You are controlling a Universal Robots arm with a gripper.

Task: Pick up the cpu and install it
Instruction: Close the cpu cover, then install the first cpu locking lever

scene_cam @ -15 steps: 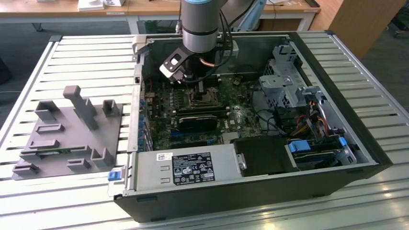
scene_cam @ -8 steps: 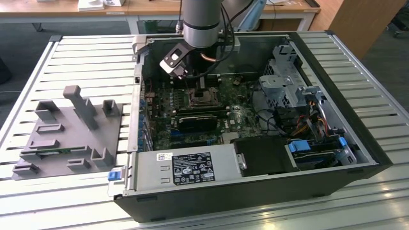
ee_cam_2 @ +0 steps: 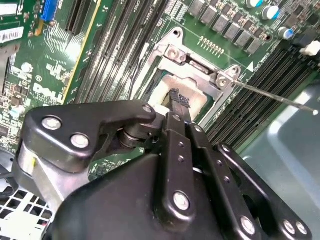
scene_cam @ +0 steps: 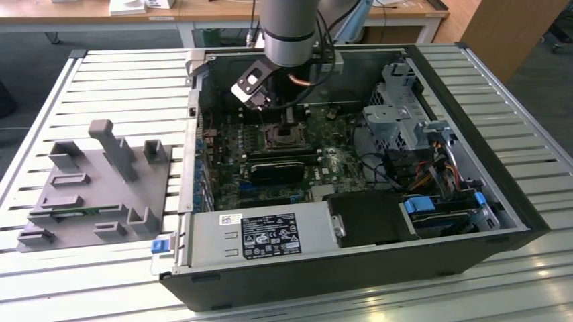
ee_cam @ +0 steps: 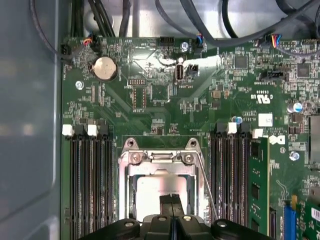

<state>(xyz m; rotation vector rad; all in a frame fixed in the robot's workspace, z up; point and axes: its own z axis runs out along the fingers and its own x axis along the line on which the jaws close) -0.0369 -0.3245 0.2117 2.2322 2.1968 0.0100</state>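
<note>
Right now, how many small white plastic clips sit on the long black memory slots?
4 white clips: two on the slots nearer the round silver battery, two across the metal socket frame; more may be hidden.

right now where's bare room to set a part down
Bare table slats between the grey fixture and the far edge, and beside the case on the exterior view's right. Crowded inside the case, around the hand and cpu.
</note>
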